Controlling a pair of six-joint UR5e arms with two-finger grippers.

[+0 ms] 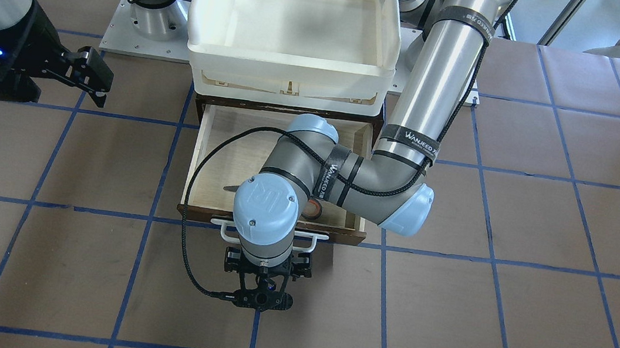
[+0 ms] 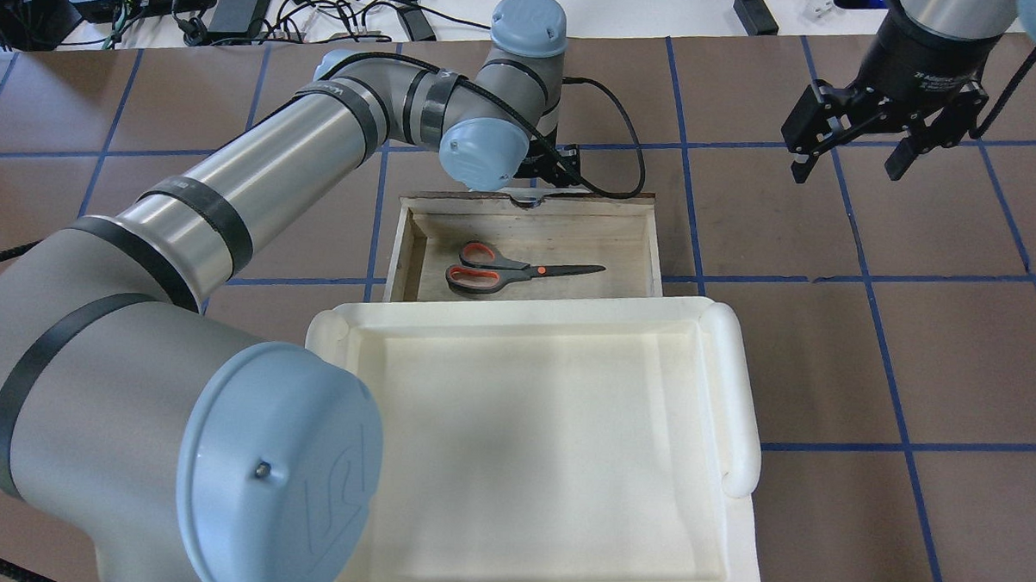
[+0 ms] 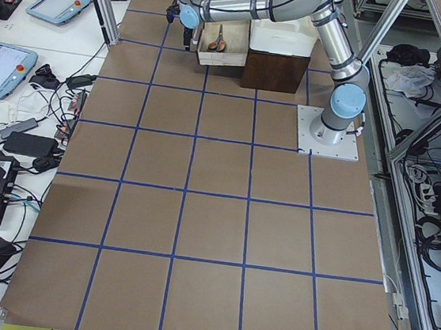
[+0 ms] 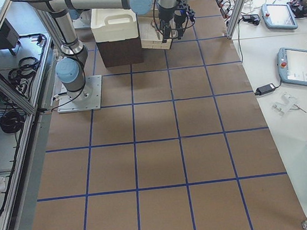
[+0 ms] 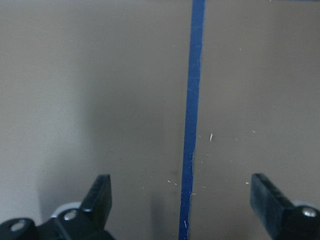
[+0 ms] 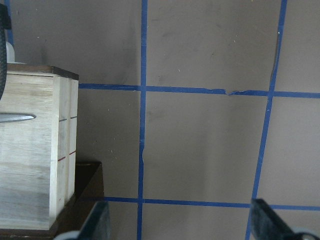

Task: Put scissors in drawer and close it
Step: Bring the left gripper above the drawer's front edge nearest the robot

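Observation:
The scissors [image 2: 519, 269] lie flat inside the open drawer [image 2: 529, 207], grey handles with orange-red loops to the view's left, blades pointing right. In the front-facing view only a blade tip and one loop [image 1: 314, 209] show under my left arm. The drawer [image 1: 200, 149] is pulled out, with its white bar handle [image 1: 270, 231] in front. My left gripper [image 1: 264, 278] points down at the table just beyond that handle. It is open and empty, as the left wrist view [image 5: 185, 185] shows. My right gripper [image 2: 850, 160] is open and empty, well off to the drawer's side.
A white plastic tray [image 2: 738, 393] sits on top of the dark brown cabinet [image 3: 275, 72] that holds the drawer. The right wrist view shows the drawer's wooden side [image 6: 30, 150]. Brown table with blue tape lines [image 5: 192, 125] lies all around.

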